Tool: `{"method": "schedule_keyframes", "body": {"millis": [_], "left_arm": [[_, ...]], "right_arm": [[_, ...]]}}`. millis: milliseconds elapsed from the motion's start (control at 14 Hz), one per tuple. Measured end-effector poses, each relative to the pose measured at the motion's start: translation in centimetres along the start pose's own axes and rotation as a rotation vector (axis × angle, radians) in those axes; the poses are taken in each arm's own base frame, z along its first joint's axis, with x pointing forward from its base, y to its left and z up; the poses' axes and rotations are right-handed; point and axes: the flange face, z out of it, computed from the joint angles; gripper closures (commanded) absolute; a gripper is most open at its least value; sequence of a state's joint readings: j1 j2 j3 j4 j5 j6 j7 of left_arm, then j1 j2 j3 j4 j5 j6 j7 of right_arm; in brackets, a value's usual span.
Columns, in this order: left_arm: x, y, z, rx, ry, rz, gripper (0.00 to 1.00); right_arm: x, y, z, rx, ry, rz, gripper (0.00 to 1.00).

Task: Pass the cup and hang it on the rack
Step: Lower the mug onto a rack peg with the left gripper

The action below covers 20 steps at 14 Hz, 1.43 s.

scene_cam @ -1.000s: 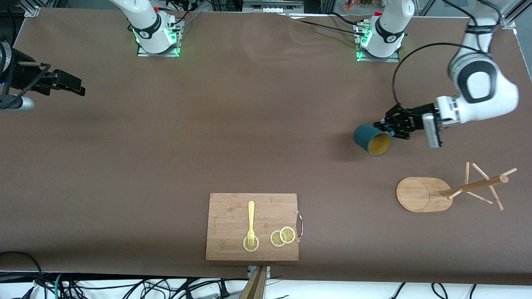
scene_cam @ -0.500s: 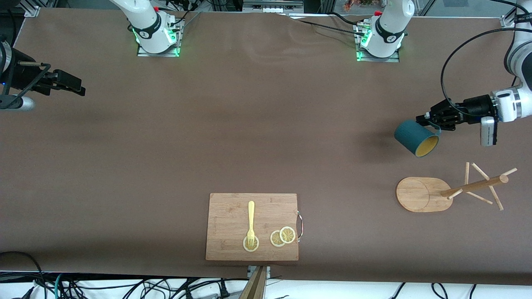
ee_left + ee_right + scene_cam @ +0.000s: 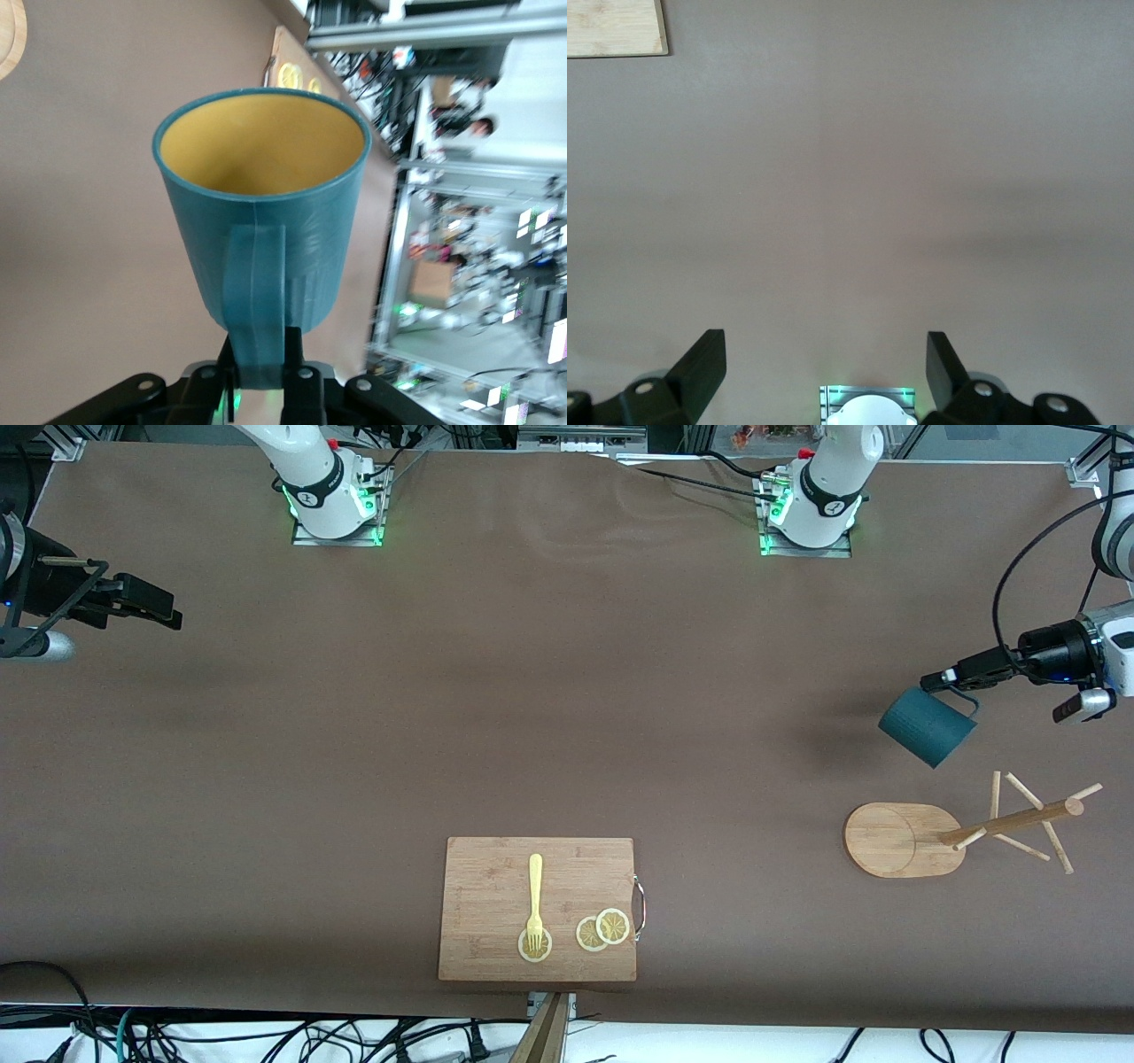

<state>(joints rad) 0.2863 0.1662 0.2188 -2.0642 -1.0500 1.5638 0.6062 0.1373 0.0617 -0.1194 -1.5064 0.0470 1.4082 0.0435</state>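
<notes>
The dark teal cup [image 3: 926, 726] hangs tilted in the air over the table at the left arm's end, just above the rack's side of the table. My left gripper [image 3: 952, 680] is shut on the cup's handle [image 3: 255, 292]; in the left wrist view the cup [image 3: 266, 195] shows its yellowish inside and my left gripper [image 3: 261, 352] pinches the handle's lower end. The wooden rack [image 3: 1010, 821] stands on its oval base [image 3: 890, 839], its pegs bare. My right gripper [image 3: 155, 607] waits open over the right arm's end of the table, with my right gripper [image 3: 826, 354] holding nothing.
A wooden cutting board [image 3: 538, 908] lies near the front camera's edge with a yellow fork [image 3: 535, 895] and lemon slices [image 3: 604, 928] on it. The arms' bases [image 3: 328, 487] [image 3: 811, 500] stand along the table's edge farthest from the front camera.
My left gripper has carried the cup toward the left arm's end of the table and turned it, so its yellow inside no longer faces the front camera. The right arm has not moved.
</notes>
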Motion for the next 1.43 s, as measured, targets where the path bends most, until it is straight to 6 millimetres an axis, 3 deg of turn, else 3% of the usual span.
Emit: {"method": "schedule_keyframes", "body": {"millis": [500, 929, 1429], "left_arm": [[1.5, -5.5, -1.7, -0.254, 0.026, -0.117, 1.00], [1.9, -8.2, -3.0, -0.381, 0.067, -0.162, 1.00], [3.9, -11.7, -3.4, -0.464, 0.051, -0.183, 1.00]], "right_arm": [[0.0, 0.0, 0.0, 0.000, 0.000, 0.000, 0.00], [0.0, 0.0, 0.0, 0.000, 0.000, 0.000, 0.00], [0.0, 0.0, 0.0, 0.000, 0.000, 0.000, 0.00]]}}
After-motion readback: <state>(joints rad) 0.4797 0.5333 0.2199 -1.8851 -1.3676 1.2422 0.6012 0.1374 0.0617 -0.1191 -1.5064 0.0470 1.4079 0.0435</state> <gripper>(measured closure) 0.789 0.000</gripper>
